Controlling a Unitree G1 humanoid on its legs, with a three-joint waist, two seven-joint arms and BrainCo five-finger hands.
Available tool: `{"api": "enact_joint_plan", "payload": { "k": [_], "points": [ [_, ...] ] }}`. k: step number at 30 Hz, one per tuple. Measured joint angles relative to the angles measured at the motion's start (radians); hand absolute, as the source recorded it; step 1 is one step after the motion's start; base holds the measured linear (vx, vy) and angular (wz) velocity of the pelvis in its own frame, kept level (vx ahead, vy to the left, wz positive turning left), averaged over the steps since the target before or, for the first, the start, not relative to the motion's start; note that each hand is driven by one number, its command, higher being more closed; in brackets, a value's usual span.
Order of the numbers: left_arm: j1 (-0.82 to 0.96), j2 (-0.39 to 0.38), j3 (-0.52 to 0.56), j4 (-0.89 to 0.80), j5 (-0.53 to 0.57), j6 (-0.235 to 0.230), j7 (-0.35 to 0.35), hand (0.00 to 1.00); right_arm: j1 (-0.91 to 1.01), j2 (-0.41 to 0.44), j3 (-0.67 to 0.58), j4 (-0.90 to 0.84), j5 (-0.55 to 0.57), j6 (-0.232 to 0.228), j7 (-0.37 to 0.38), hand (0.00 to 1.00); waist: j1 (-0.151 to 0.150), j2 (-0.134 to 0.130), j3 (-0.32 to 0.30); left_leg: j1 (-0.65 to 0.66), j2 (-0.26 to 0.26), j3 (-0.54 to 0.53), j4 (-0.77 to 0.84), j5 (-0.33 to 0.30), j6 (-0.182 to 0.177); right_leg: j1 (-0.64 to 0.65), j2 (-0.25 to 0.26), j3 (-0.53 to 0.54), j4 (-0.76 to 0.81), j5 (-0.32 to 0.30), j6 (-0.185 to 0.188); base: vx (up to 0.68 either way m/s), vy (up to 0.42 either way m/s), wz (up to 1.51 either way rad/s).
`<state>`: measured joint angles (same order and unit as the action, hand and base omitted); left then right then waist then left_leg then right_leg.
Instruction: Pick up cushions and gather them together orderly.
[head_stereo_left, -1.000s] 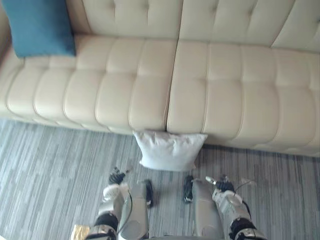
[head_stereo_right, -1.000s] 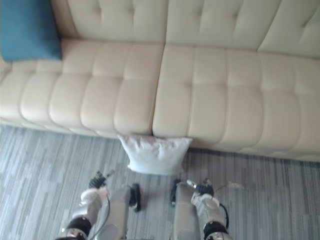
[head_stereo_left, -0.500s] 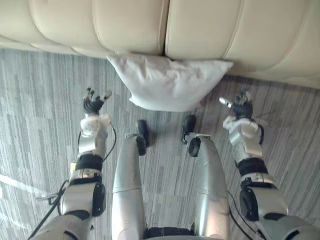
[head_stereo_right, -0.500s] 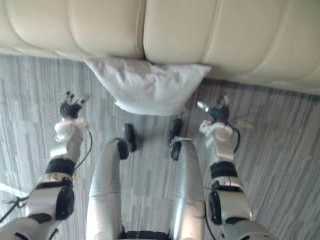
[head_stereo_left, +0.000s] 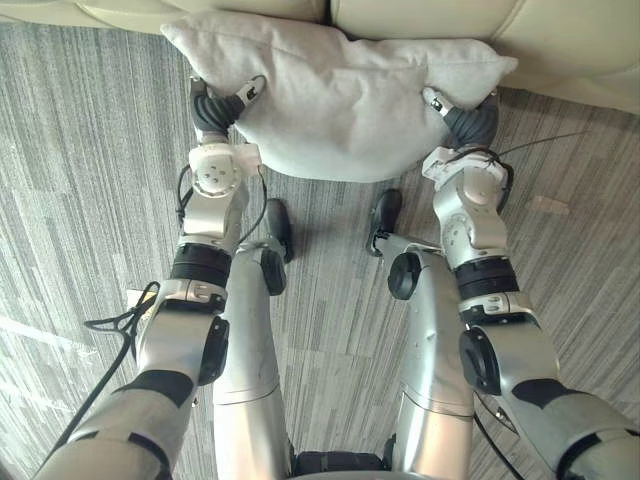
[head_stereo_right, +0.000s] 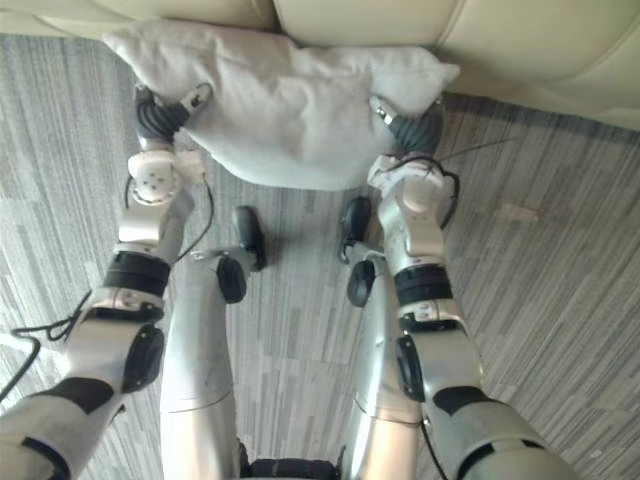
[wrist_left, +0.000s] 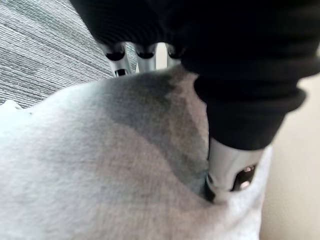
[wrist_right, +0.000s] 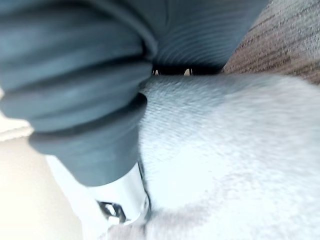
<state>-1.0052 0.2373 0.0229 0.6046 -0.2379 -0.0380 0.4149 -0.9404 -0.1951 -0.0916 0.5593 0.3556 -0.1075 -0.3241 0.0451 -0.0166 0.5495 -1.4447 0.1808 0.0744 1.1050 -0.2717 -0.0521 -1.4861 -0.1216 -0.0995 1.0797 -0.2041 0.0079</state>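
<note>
Left hand (head_stereo_left: 218, 108) pinches the cushion's (head_stereo_left: 340, 100) left end, thumb dug into the top and fingers (wrist_left: 120, 52) underneath. Right hand (head_stereo_left: 468, 122) pinches the right end the same way. Cushion is white, plump and creased, pressed against the sofa (head_stereo_left: 560, 40) front, which blocks the far side. Open grey striped carpet (head_stereo_left: 80, 200) on both sides.
</note>
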Motion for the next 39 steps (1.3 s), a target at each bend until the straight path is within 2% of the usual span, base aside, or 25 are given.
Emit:
{"api": "enact_joint_plan", "payload": {
  "k": [5, 8, 11, 14, 16, 17, 18, 19, 21, 23, 25, 27, 33, 36, 38, 39],
  "points": [
    [0.064, -0.023, -0.022, -0.063, -0.004, 0.0, 0.017, 1.0, 0.081, 0.029, 0.021, -0.048, -0.002, 0.0, -0.002, 1.0, -0.009, 0.0, -0.001, 0.039, -0.002, -0.006, -0.009, 0.008, -0.004, 0.038, 0.001, -0.004, 0.002, -0.008, -0.011, -0.01, 0.0, 0.05],
    [0.136, -0.035, -0.064, -0.121, -0.004, -0.005, 0.016, 1.0, 0.185, 0.045, 0.026, -0.114, -0.002, -0.001, -0.003, 1.0, -0.015, -0.001, -0.004, 0.134, -0.003, -0.003, -0.047, 0.009, -0.006, 0.131, 0.003, -0.006, -0.034, -0.015, -0.007, -0.05, -0.012, 0.0],
    [0.252, -0.063, -0.104, -0.209, -0.003, -0.043, 0.011, 1.0, 0.303, 0.066, 0.032, -0.218, -0.006, -0.011, -0.002, 1.0, -0.019, -0.001, -0.028, 0.274, -0.005, 0.001, -0.142, 0.024, -0.017, 0.266, 0.017, -0.01, -0.12, -0.015, -0.01, -0.06, -0.03, -0.03],
    [0.353, -0.083, -0.135, -0.264, -0.002, -0.05, 0.0, 1.0, 0.407, 0.077, 0.044, -0.296, -0.015, -0.012, -0.002, 1.0, -0.022, -0.002, -0.033, 0.417, -0.017, 0.005, -0.238, 0.044, -0.03, 0.397, 0.019, -0.015, -0.189, -0.014, -0.012, 0.02, -0.062, 0.05],
    [0.428, -0.089, -0.16, -0.285, -0.002, -0.058, -0.009, 1.0, 0.479, 0.08, 0.057, -0.335, -0.041, -0.015, 0.0, 1.0, -0.022, -0.004, -0.059, 0.491, -0.021, 0.011, -0.291, 0.051, -0.037, 0.468, 0.021, -0.023, -0.231, -0.013, -0.016, 0.08, -0.056, 0.0],
    [0.484, -0.096, -0.189, -0.307, -0.002, -0.057, -0.009, 1.0, 0.532, 0.085, 0.057, -0.361, -0.042, -0.013, 0.0, 1.0, -0.021, -0.003, -0.059, 0.583, -0.022, 0.02, -0.33, 0.06, -0.049, 0.553, 0.02, -0.03, -0.258, -0.002, -0.038, 0.16, -0.052, -0.05],
    [0.568, -0.112, -0.218, -0.324, 0.002, -0.062, -0.022, 1.0, 0.611, 0.093, 0.059, -0.384, -0.044, -0.014, 0.003, 1.0, -0.02, -0.004, -0.128, 0.633, -0.025, 0.026, -0.373, 0.059, -0.049, 0.595, 0.021, -0.031, -0.293, -0.005, -0.036, 0.18, -0.042, -0.07],
    [0.619, -0.123, -0.227, -0.348, 0.003, -0.062, -0.037, 1.0, 0.66, 0.096, 0.06, -0.407, -0.047, -0.016, 0.008, 1.0, -0.021, -0.002, -0.168, 0.665, -0.027, 0.031, -0.405, 0.06, -0.05, 0.625, 0.022, -0.033, -0.32, -0.007, -0.034, 0.22, -0.02, -0.08],
    [0.706, -0.14, -0.243, -0.409, 0.004, -0.064, -0.067, 1.0, 0.761, 0.097, 0.06, -0.485, -0.054, -0.023, 0.022, 1.0, -0.021, -0.003, -0.175, 0.791, -0.031, 0.043, -0.465, 0.065, -0.053, 0.744, 0.026, -0.032, -0.37, -0.005, -0.037, 0.2, 0.011, -0.07],
    [0.816, -0.152, -0.259, -0.45, 0.002, -0.069, -0.094, 1.0, 0.881, 0.098, 0.066, -0.552, -0.08, -0.031, 0.051, 1.0, -0.021, -0.006, -0.24, 0.907, -0.034, 0.059, -0.546, 0.067, -0.054, 0.849, 0.033, -0.03, -0.44, -0.005, -0.036, 0.21, 0.032, -0.14],
    [0.882, -0.154, -0.263, -0.475, 0.002, -0.073, -0.117, 1.0, 0.955, 0.099, 0.074, -0.595, -0.083, -0.036, 0.073, 1.0, -0.02, -0.007, -0.269, 1.0, -0.035, 0.081, -0.603, 0.072, -0.051, 0.93, 0.036, -0.024, -0.483, -0.004, -0.035, 0.2, 0.036, -0.15],
    [0.973, -0.153, -0.267, -0.521, 0.001, -0.076, -0.137, 1.0, 1.048, 0.101, 0.097, -0.638, -0.1, -0.043, 0.092, 1.0, -0.018, -0.007, -0.324, 1.098, -0.036, 0.109, -0.666, 0.074, -0.052, 1.011, 0.046, -0.008, -0.533, -0.002, -0.03, 0.18, 0.024, -0.26],
    [1.106, -0.151, -0.279, -0.616, 0.001, -0.076, -0.166, 1.0, 1.204, 0.116, 0.11, -0.704, -0.122, -0.043, 0.131, 1.0, -0.009, -0.001, -0.408, 1.274, -0.039, 0.157, -0.788, 0.082, -0.054, 1.15, 0.064, 0.021, -0.622, 0.004, -0.022, 0.14, 0.037, -0.21],
    [1.141, -0.151, -0.28, -0.633, 0.001, -0.076, -0.178, 1.0, 1.24, 0.116, 0.114, -0.725, -0.123, -0.043, 0.147, 1.0, -0.009, 0.003, -0.424, 1.325, -0.037, 0.164, -0.808, 0.082, -0.054, 1.192, 0.067, 0.026, -0.632, 0.002, -0.02, 0.09, 0.023, -0.1],
    [1.162, -0.151, -0.281, -0.636, 0.0, -0.075, -0.184, 1.0, 1.271, 0.116, 0.116, -0.747, -0.123, -0.043, 0.159, 1.0, -0.005, 0.0, -0.423, 1.338, -0.035, 0.16, -0.751, 0.082, -0.054, 1.23, 0.066, 0.035, -0.631, -0.02, -0.013, 0.02, 0.003, 0.0],
    [1.179, -0.152, -0.283, -0.636, 0.0, -0.072, -0.185, 1.0, 1.282, 0.117, 0.118, -0.747, -0.129, -0.042, 0.159, 1.0, -0.004, -0.001, -0.422, 1.31, -0.03, 0.143, -0.637, 0.082, -0.053, 1.252, 0.065, 0.038, -0.629, -0.043, -0.011, -0.02, -0.026, -0.03]
  ]
}}
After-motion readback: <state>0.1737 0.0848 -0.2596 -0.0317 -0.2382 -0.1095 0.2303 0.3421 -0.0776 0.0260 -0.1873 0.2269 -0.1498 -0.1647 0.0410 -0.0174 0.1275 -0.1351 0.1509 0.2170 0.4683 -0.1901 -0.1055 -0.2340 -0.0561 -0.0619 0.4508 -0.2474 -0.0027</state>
